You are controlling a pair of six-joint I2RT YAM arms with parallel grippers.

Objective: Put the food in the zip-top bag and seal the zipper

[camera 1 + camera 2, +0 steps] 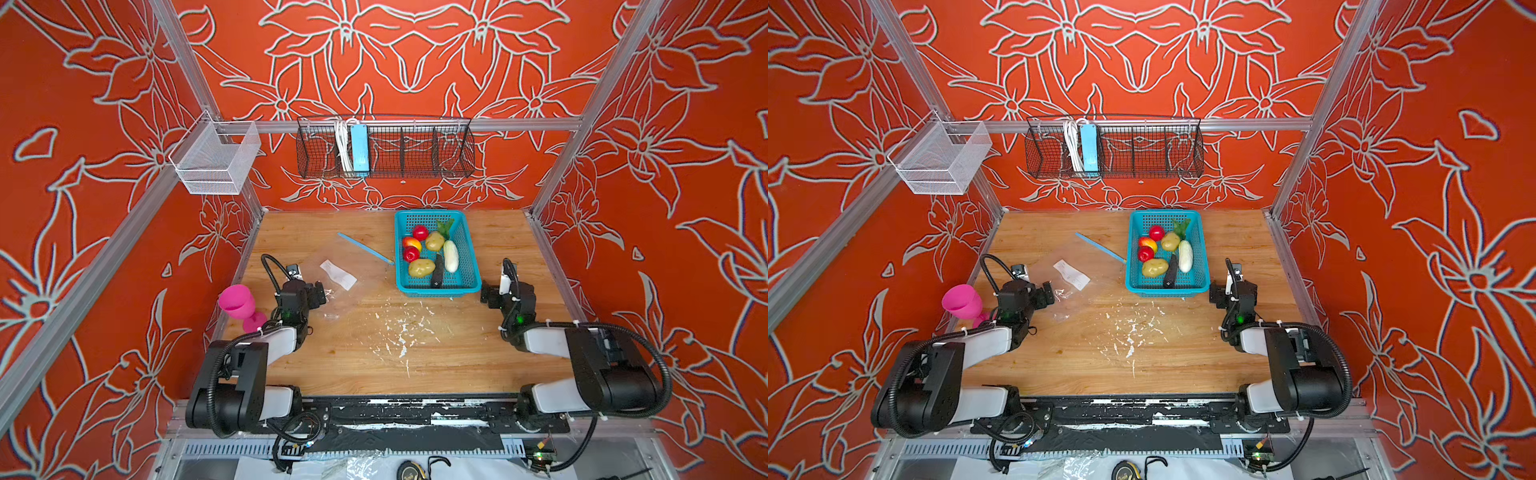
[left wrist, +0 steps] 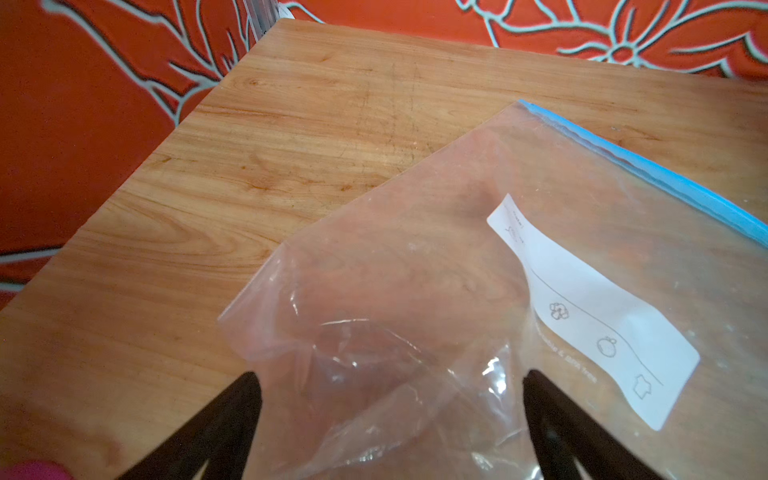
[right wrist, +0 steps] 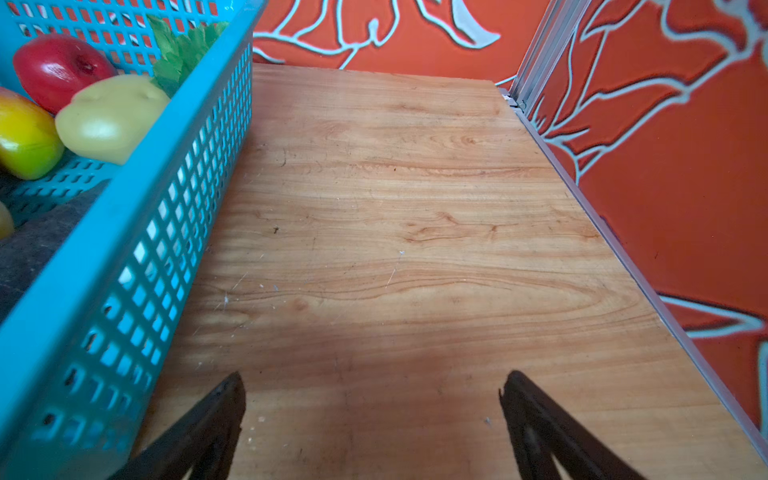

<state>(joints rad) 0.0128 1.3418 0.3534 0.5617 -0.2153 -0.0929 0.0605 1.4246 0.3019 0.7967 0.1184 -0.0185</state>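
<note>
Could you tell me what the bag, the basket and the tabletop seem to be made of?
Zip-top bag: thin, clear, glossy plastic film; it wrinkles and the wood shows through.
Basket: rigid teal plastic, probably moulded; perforated walls.
Table: wood or wood-look laminate; grain lines, white scuffs.

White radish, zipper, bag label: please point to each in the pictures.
white radish (image 1: 451, 256), in a top view, middle of its white body
zipper (image 2: 648, 171), left wrist view, middle of the blue strip
label (image 2: 594, 316), left wrist view, centre of the white rectangle
</note>
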